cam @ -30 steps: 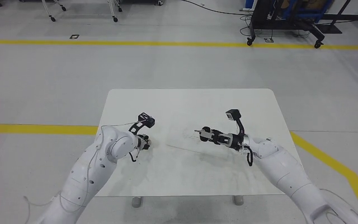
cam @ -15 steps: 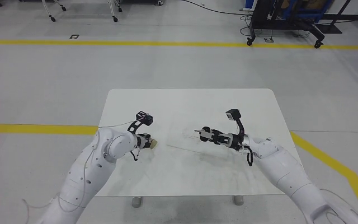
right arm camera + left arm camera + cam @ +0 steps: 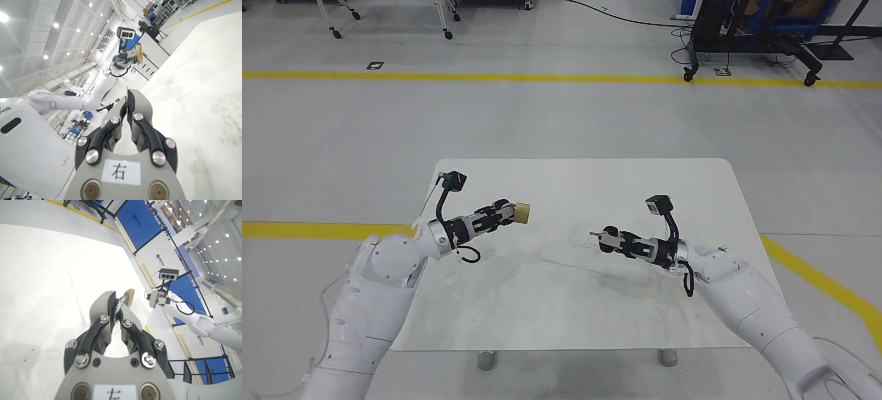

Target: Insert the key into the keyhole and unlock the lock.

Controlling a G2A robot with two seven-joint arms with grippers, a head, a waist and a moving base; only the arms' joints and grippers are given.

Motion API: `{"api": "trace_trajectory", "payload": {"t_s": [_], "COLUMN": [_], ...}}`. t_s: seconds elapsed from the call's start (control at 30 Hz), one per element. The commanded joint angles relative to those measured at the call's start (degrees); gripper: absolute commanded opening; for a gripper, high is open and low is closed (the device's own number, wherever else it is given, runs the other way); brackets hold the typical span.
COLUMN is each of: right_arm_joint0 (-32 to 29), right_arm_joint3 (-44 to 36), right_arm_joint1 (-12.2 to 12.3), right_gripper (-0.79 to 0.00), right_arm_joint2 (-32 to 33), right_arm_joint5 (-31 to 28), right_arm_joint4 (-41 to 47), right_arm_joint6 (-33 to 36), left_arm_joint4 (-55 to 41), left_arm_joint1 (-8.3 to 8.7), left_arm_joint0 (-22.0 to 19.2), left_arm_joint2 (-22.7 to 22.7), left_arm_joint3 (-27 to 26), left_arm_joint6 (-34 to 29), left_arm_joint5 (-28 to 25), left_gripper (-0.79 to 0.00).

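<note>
Left gripper (image 3: 504,211): grips lock (image 3: 522,211) by its shackle, now swung up from low by the table's (image 3: 642,190) left edge, keyhole face turned across. Right gripper (image 3: 608,238): stays clamped on key (image 3: 595,236) above the right half. Probably sets up alignment; insertion not yet begun.

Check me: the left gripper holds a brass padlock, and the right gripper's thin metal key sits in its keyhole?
No: the left gripper holds the brass padlock, but the right gripper's thin metal key is clear of it, per the top view.
</note>
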Motion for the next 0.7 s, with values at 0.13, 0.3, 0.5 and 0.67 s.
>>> {"api": "trace_trajectory", "payload": {"t_s": [0.13, 0.3, 0.5, 0.67], "right_arm_joint0": [-0.63, 1.13, 7.22, 11.75], "right_arm_joint3": [-2.17, -1.72, 1.38, 5.89], "right_arm_joint1": [-0.27, -2.03, -5.66, -9.43], "right_gripper": [-0.785, -0.785, -0.785, -0.785], "right_arm_joint2": [0.30, -1.87, -5.96, -10.27], "right_arm_joint5": [1.47, 4.24, 5.31, 5.19], "right_arm_joint4": [-0.51, -1.73, -1.60, -1.62], "right_arm_joint6": [-3.30, -7.25, -10.84, -13.13], "left_arm_joint4": [-4.03, -16.76, -18.86, -21.71], "left_arm_joint1": [-0.50, -2.10, -3.31, -3.33], "left_arm_joint0": [1.39, -0.31, -6.26, -7.19], "left_arm_joint2": [1.86, 6.77, 10.75, 10.11], "left_arm_joint3": [1.15, 5.48, 14.84, 17.25], "left_arm_joint6": [1.30, -0.18, -3.88, -5.11], "left_arm_joint5": [0.82, -2.61, -6.45, -9.32], "left_gripper": [-0.785, -0.785, -0.785, -0.785]}}
